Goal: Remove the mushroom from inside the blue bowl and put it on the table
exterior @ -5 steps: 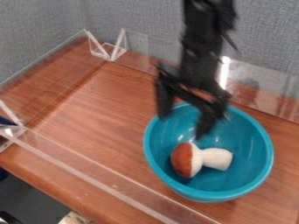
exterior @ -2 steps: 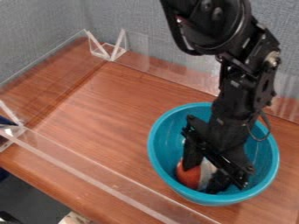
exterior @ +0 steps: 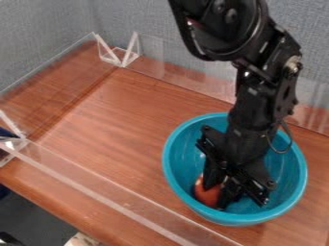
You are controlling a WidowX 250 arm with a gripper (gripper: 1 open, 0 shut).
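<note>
The table [exterior: 103, 115] is bare wood, and the bowl [exterior: 291, 197] sits at its 4 o'clock corner, where the arm now reaches down inside, while a second ago it was above the rim. The gripper [exterior: 226, 188], wide then, is now clenched at the 7 o'clock side of the bowl floor. The mushroom [exterior: 206, 192] lies there, only part of its cap showing between the fingers, so I judge it is grasped and lifting comes next.
</note>
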